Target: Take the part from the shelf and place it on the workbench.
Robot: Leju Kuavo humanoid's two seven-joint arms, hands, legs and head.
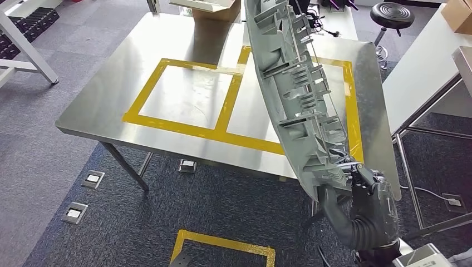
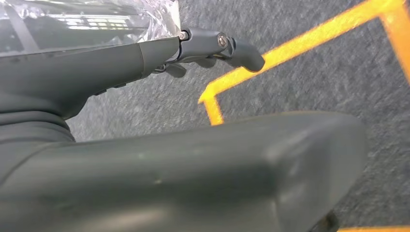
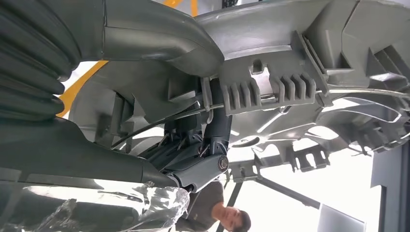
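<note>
Steel workbench (image 1: 111,105) with yellow tape squares (image 1: 183,94) stands ahead on grey carpet. The long grey ribbed part (image 1: 295,94) is held upright and tilted above the workbench's right side, its lower end gripped by the right hand (image 1: 364,183). The left hand (image 2: 212,46) hangs over the carpet, fingers apart, holding nothing.

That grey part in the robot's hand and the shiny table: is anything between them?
In the head view the part, held by the right hand, hangs over the table. The table there shows just yellow tape; behind the part I cannot tell.
</note>
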